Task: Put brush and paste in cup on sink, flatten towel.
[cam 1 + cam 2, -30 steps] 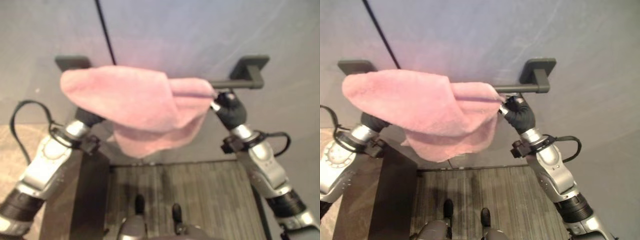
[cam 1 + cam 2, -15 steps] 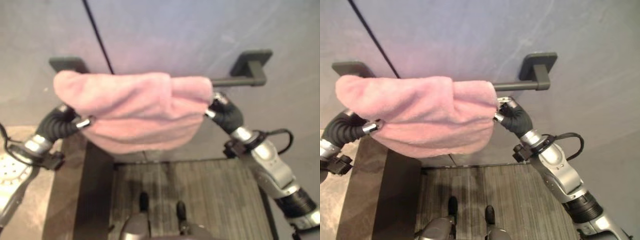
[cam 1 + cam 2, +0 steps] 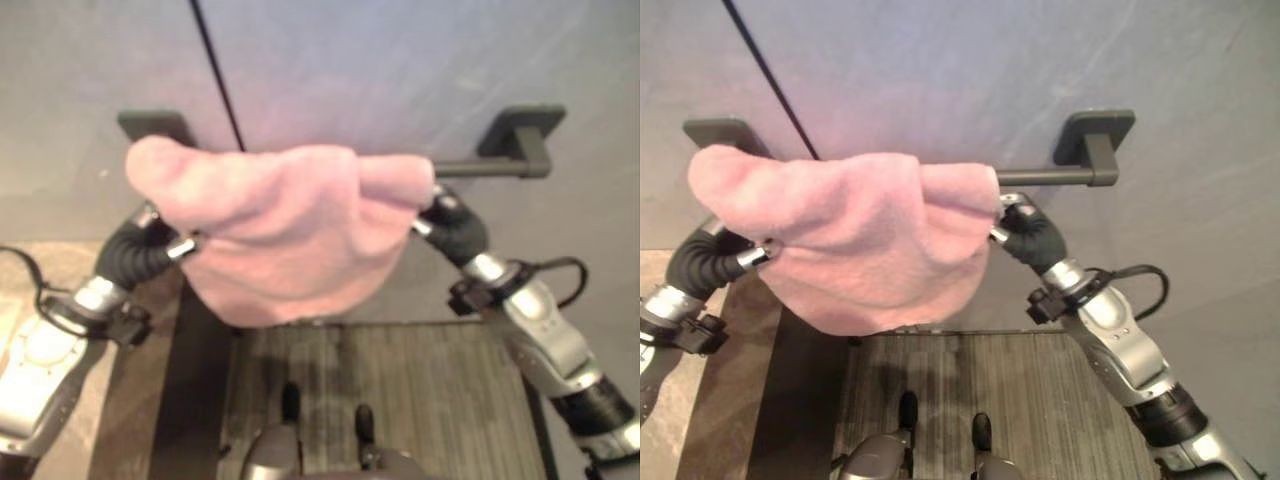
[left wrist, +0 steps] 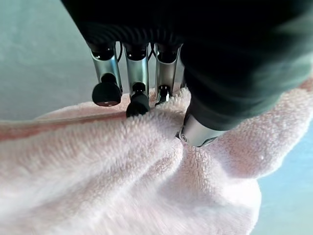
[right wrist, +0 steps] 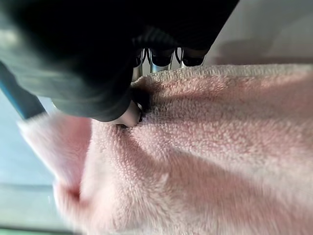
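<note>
A pink towel (image 3: 290,220) hangs bunched over a dark towel bar (image 3: 490,165) on the grey wall, its lower edge sagging in the middle. At the towel's left lower edge, my left hand (image 3: 140,250) pinches the cloth between thumb (image 4: 200,132) and fingers (image 4: 139,100). My right hand (image 3: 450,225) sits at the towel's right edge just below the bar; its thumb (image 5: 128,113) presses into the cloth, and its fingers go behind the towel (image 5: 220,147).
The bar's right bracket (image 3: 520,125) and left bracket (image 3: 150,125) are fixed to the wall. A dark panel (image 3: 190,400) stands below on the left beside a brown stone surface (image 3: 130,440). A striped floor (image 3: 430,390) lies beneath.
My left hand came out from under the towel to its left edge and holds it there. The towel hangs lower in the middle. The right hand barely moved.
</note>
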`<state>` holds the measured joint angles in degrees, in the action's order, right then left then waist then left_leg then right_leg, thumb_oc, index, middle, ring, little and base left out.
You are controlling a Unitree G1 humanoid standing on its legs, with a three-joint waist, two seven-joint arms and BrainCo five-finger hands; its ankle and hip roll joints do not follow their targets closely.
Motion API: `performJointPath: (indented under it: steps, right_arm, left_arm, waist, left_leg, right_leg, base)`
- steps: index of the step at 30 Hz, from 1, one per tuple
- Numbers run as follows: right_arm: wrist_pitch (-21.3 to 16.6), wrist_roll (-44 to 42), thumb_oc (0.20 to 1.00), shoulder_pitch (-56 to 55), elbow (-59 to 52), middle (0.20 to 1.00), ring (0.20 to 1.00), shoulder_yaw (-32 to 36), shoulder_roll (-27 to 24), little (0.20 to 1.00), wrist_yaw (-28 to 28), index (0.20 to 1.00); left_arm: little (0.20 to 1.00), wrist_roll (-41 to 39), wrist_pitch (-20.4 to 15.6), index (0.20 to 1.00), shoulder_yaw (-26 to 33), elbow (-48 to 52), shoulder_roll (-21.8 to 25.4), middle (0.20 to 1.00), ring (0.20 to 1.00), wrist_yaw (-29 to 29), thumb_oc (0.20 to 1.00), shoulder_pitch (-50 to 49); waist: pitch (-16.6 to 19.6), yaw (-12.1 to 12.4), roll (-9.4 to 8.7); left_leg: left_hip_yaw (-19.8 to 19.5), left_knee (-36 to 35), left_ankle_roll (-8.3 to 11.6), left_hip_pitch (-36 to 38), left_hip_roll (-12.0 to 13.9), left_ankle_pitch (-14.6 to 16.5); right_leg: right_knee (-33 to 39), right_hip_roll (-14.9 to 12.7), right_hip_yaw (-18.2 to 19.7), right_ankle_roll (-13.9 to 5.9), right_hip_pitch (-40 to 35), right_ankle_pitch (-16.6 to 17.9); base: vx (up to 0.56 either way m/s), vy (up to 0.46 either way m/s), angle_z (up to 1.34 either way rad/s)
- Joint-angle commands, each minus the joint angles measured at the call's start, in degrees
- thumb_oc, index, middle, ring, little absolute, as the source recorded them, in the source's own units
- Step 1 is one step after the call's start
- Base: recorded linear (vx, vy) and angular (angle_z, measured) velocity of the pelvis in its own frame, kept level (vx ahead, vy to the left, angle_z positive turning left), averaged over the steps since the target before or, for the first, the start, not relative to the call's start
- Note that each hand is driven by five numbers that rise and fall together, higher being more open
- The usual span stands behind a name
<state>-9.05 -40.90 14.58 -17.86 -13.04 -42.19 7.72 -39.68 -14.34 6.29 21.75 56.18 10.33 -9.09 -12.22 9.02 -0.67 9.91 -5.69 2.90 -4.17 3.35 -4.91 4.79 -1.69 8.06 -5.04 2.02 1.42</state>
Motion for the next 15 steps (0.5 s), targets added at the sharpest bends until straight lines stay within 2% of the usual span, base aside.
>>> performJointPath:
  steps: [1, 5, 8, 12, 13, 15]
  right_arm:
    - [-4.83, -0.33, 0.200, -0.35, -6.47, 0.200, 0.200, 3.08, 2.73, 0.200, -0.43, 0.200]
    - [-4.63, -1.07, 0.200, -1.87, -6.59, 0.200, 0.200, 3.74, 3.19, 0.200, 0.25, 0.200]
    - [-3.88, -1.12, 0.200, -1.37, -4.73, 0.200, 0.200, 2.52, 3.01, 0.200, -0.38, 0.200]
    - [-4.11, -2.80, 0.200, -2.07, -5.59, 0.200, 0.200, 3.19, 1.80, 0.200, 0.77, 0.200]
    - [-3.79, -2.54, 0.200, -2.30, -4.94, 0.200, 0.200, 3.19, 1.53, 0.200, 0.77, 0.200]
    - [-3.70, -2.58, 0.200, -2.31, -4.87, 0.200, 0.200, 2.99, 1.45, 0.200, 0.68, 0.200]
  left_arm:
    - [0.200, -0.94, -2.72, 0.200, 1.49, 1.99, 2.08, 0.200, 0.200, -0.03, 0.200, 1.33]
    - [0.200, -1.06, -2.60, 0.200, 0.83, 1.46, 2.36, 0.200, 0.200, 0.75, 0.200, 1.34]
    - [0.200, 2.81, -1.78, 0.200, -1.04, -1.76, 4.28, 0.200, 0.200, -0.36, 0.200, 1.85]
    - [0.200, 0.88, -2.18, 0.200, 0.27, 0.20, 5.61, 0.200, 0.200, 0.51, 0.200, 0.88]
    - [0.200, 3.82, -1.64, 0.200, 0.30, -1.23, 6.58, 0.200, 0.200, 0.20, 0.200, 0.22]
    - [0.200, 4.10, -1.71, 0.200, 0.53, -0.64, 7.47, 0.200, 0.200, 0.09, 0.200, -0.22]
  waist:
    - [2.75, 0.02, -1.54]
    - [2.87, -0.41, -0.95]
    - [2.72, -0.64, -0.10]
    - [2.77, -0.94, 0.09]
    - [2.89, -0.91, 0.18]
    - [2.99, -0.74, 0.24]
  left_leg:
    - [-1.97, 0.69, 2.72, 2.56, 3.47, 2.62]
    - [-1.91, 0.69, 3.02, 2.79, 3.86, 2.43]
    - [-1.96, 0.69, 3.42, 2.79, 4.44, 1.91]
    - [-2.08, 0.69, 3.69, 2.64, 4.84, 1.75]
    - [-2.19, 0.69, 3.80, 2.75, 4.99, 1.67]
    - [-2.30, 0.69, 3.86, 2.74, 5.10, 1.59]
  right_leg:
    - [-4.02, -5.48, -3.33, -4.70, 4.96, 0.69]
    - [-4.29, -5.07, -3.36, -4.46, 4.73, 0.28]
    - [-4.85, -4.51, -3.66, -4.10, 4.51, -0.22]
    - [-5.08, -4.15, -3.90, -3.97, 4.53, -0.50]
    - [-5.25, -3.94, -4.07, -3.82, 4.47, -0.62]
    - [-5.27, -3.83, -4.23, -3.79, 4.38, -0.69]
  base:
    - [0.01, -0.047, -0.01]
    - [0.00, -0.043, 0.00]
    - [-0.01, -0.045, 0.03]
    - [0.00, -0.027, 0.08]
    - [0.01, -0.016, 0.06]
    - [0.01, -0.013, 0.03]
